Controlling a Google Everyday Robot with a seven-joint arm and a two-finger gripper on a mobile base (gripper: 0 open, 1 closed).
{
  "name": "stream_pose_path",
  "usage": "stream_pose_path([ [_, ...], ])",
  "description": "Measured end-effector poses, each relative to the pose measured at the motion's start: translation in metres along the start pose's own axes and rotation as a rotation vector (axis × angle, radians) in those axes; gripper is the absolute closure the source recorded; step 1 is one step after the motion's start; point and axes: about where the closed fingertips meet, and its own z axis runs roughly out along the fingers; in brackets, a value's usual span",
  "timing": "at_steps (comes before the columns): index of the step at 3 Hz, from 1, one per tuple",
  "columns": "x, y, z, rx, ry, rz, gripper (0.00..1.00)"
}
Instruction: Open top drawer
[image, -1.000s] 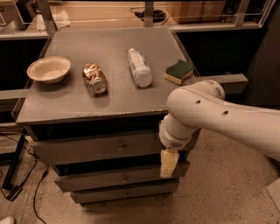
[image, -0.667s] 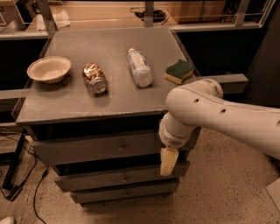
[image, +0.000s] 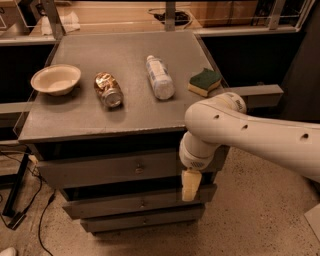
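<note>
The top drawer is the tallest grey front of the cabinet, just under the grey top, and it looks closed. Its small round metal knob sits at the centre. My white arm reaches in from the right. My gripper hangs down in front of the drawer's right end, to the right of the knob and a little below it. It is not touching the knob. Its cream tip reaches down to the level of the second drawer.
Two slimmer drawer fronts lie below. On the cabinet top are a cream bowl, a crushed can, a lying plastic bottle and a green-yellow sponge. Cables lie on the floor at left.
</note>
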Motion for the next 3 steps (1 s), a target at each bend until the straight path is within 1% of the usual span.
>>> stream_pose_path([
  [1,-0.002,-0.001,0.008,-0.018,0.013,-0.025,0.0],
  [2,0.001,0.021,0.002,-0.051,0.029,-0.04,0.0],
  [3,0.013,0.066,-0.022,-0.105,0.045,-0.031,0.0],
])
